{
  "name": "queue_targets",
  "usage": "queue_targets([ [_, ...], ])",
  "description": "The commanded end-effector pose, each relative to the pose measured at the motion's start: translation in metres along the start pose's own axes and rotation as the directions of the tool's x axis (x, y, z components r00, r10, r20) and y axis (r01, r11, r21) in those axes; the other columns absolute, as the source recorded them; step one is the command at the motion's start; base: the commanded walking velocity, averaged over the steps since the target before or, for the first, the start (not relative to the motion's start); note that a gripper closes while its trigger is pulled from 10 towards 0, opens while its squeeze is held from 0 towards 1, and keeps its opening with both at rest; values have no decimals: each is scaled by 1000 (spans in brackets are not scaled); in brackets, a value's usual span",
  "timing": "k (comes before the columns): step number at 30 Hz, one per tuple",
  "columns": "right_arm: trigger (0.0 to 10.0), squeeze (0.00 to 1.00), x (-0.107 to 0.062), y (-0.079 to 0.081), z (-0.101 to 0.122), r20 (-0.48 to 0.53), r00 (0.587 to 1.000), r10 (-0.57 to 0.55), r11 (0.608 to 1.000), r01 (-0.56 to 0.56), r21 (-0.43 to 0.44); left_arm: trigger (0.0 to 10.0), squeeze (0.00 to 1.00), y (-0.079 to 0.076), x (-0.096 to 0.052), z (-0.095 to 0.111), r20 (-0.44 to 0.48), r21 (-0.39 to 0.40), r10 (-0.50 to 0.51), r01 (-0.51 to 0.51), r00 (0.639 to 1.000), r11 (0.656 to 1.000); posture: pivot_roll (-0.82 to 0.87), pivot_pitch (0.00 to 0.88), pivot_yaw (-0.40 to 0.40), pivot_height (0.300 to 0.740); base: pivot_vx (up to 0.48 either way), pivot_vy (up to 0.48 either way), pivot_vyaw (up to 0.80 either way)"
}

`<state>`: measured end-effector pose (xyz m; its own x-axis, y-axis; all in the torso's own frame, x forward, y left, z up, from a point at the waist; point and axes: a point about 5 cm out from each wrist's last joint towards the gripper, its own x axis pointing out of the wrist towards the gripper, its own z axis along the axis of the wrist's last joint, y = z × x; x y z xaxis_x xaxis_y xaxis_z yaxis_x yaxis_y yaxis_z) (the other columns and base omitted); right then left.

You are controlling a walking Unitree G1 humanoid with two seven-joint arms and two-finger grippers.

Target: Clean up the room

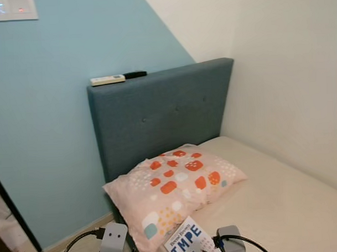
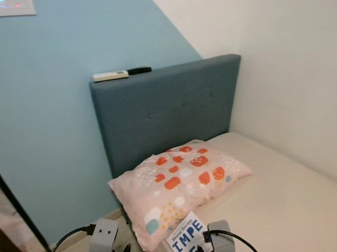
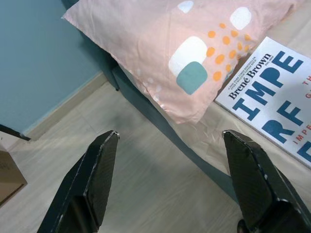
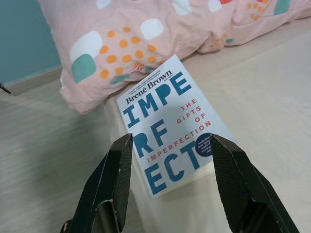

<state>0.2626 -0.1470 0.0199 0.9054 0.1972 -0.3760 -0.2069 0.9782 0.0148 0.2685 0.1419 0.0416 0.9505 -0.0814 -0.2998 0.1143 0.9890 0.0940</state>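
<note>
A white book [image 4: 167,121] with big blue letters lies flat on the beige mattress [image 1: 271,200], at its near edge just below a pink patterned pillow [image 1: 173,186]. My right gripper [image 4: 171,138] hangs open directly above the book, one finger on each side and nothing between them. My left gripper [image 3: 171,135] is open too, out over the wooden floor [image 3: 136,174] beside the bed's edge, with the pillow's corner and the book [image 3: 272,102] ahead of it. Both wrists sit low in the eye views, either side of the book [image 1: 186,239].
A grey-blue headboard [image 1: 162,115] stands against the blue wall, with a white remote [image 1: 107,80] and a black remote [image 1: 134,74] lying on top. A white wall runs along the bed's right side. A cardboard box [image 3: 9,170] sits on the floor to the left.
</note>
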Motion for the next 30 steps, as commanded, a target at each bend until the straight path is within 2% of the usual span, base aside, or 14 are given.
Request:
queue_targets([
  [1, 10000, 0, -2, 2, -9, -25, 1000, 3, 1000, -3, 13, 10000, 0, 2, -3, -12, -39, 3, 4, -3, 999, 1000, 7, 130, -44, 740, 0, 0, 0],
  [8, 10000, 0, -1, 3, -9, -19, 1000, 20, 999, -19, 28, 10000, 0, 7, -5, -17, -53, 4, 26, -26, 998, 1000, 6, 118, -43, 740, 0, 0, 0],
  [14, 10000, 0, -2, 3, -5, 27, 1000, -3, 999, 2, 46, 10000, 0, 10, -7, -22, -50, -9, 42, -43, 998, 999, 6, 111, -34, 740, 0, 0, 0],
  [28, 10000, 0, -3, 2, -6, 31, 999, 8, 997, -11, 77, 10000, 0, 7, -6, -18, -31, -3, 31, -31, 999, 1000, 4, 113, -41, 740, 0, 0, 0],
  [30, 10000, 0, -3, 2, -6, 28, 1000, 7, 997, -9, 76, 10000, 0, 7, -6, -18, -31, -5, 29, -29, 999, 1000, 2, 113, -41, 740, 0, 0, -800],
])
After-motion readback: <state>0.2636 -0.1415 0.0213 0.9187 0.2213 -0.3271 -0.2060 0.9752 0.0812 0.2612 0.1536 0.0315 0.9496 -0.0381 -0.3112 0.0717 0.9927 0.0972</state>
